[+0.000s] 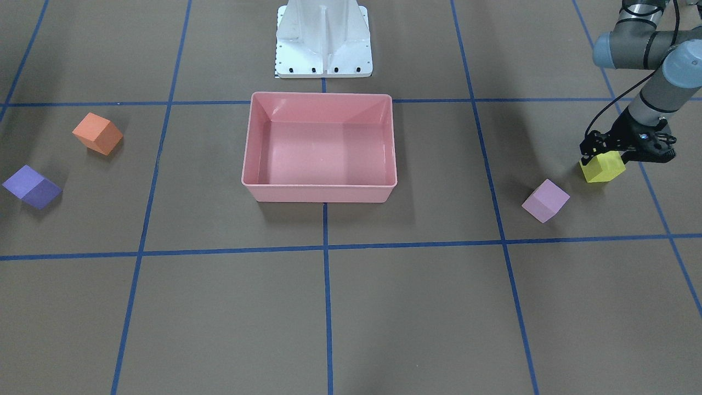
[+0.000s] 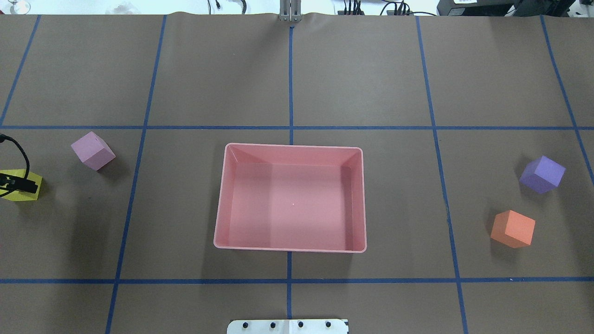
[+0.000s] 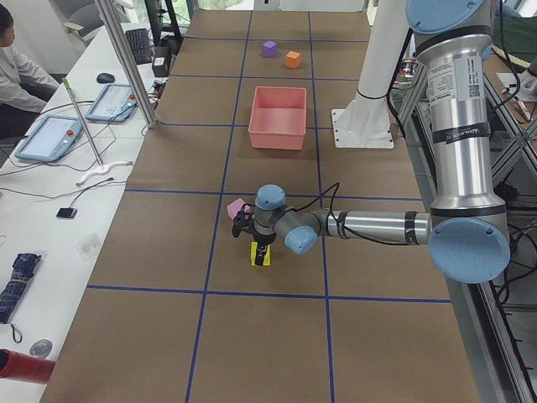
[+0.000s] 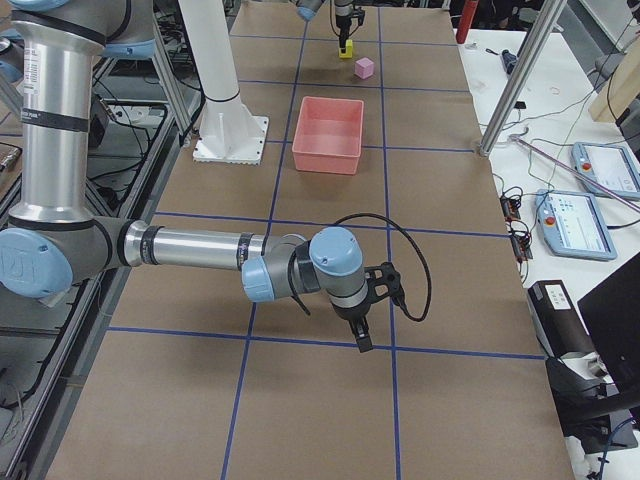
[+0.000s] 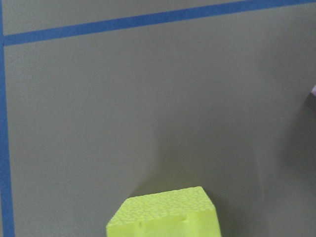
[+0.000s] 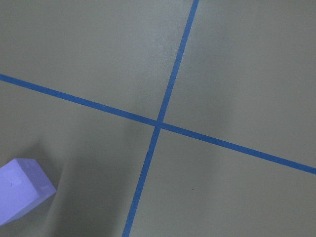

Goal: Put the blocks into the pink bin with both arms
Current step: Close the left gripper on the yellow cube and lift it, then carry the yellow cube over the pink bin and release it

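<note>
The pink bin [image 1: 321, 96] stands in the middle of the table and holds nothing. My left gripper [image 1: 603, 161] is starting to close on the yellow block [image 1: 603, 170] at table level; the block fills the bottom of the left wrist view [image 5: 165, 215]. The pale pink-lilac block [image 1: 545, 200] lies close beside it. The orange block [image 1: 97, 133] and the dark purple block [image 1: 32, 187] lie on the opposite side of the bin. My right gripper [image 4: 362, 338] shows only in the exterior right view, so I cannot tell if it is open. Its wrist view shows the purple block [image 6: 22, 190].
The white pedestal base [image 1: 323, 38] stands just behind the bin. Blue tape lines cross the brown table. Desks with tablets and poles run along the far edge [image 3: 63, 134], where a person sits.
</note>
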